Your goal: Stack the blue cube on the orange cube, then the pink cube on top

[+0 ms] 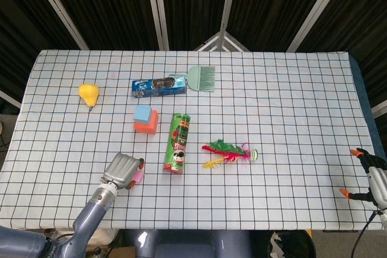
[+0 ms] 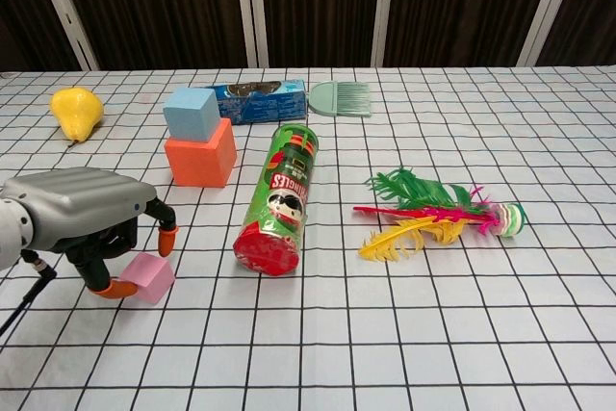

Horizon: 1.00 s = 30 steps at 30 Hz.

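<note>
A: Stage check. Blue cube [image 2: 191, 112] sits on the orange cube [image 2: 200, 161], set a little toward the stack's left-rear corner. First half reads as done. Pink cube [image 2: 150, 276] is the step in hand.

B: Where's the pink one?

A: On the cloth at front left, well short of the stack, with the chips can [image 2: 280, 201] lying to its right. Left hand [image 2: 85, 218] hangs over it, fingers curled down around it.

B: Holding it?

A: Not that I can confirm. In the chest view one orange fingertip [image 2: 115, 287] lies at the cube's near-left edge, another [image 2: 166, 237] hangs just above its far side. The cube looks flat on the table. Contact is hard to judge; the palm hides the rest.

B: Next move?

A: My read: close on opposite faces, lift clear, carry back and right over the blue cube, set down square. The offset blue cube leaves little margin.

B: Right hand?

A: Right hand [image 1: 372, 179] sits at the right table edge, fingers spread, holding nothing.
</note>
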### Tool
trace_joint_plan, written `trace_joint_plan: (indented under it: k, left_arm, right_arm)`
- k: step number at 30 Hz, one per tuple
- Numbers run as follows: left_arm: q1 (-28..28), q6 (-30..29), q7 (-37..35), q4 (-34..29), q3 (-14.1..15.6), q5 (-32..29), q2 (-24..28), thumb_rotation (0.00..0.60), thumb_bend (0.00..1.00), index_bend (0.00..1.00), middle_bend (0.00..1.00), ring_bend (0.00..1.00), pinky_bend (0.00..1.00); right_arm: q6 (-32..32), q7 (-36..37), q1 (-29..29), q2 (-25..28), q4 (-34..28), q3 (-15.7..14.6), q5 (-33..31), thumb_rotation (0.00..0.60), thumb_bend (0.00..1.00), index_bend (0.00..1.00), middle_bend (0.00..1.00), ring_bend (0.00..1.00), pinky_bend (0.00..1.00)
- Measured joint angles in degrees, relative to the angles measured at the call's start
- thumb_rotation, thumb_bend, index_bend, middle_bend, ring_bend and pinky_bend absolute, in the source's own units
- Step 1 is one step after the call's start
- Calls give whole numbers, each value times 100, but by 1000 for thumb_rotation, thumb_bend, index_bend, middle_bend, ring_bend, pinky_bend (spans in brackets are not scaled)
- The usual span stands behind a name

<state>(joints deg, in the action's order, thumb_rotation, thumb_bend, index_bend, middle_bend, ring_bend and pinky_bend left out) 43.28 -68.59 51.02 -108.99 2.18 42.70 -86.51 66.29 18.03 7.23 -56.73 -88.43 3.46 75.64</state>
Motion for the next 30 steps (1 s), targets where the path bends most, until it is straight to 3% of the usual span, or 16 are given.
trace_joint_plan:
  k: [22, 30]
  left_arm:
    - [-2, -33, -9, -7, -13, 9, -17, 600, 372, 425, 892, 756, 886]
    - [-16, -255, -16, -402, -140, 88, 214, 600, 380, 439, 892, 757, 886]
  right_arm:
    - [-148, 45, 34, 53, -33, -23, -51, 600, 107, 143, 91, 100, 61]
    - [-143, 75, 23, 67, -38, -18, -72, 600, 107, 143, 91, 100, 61]
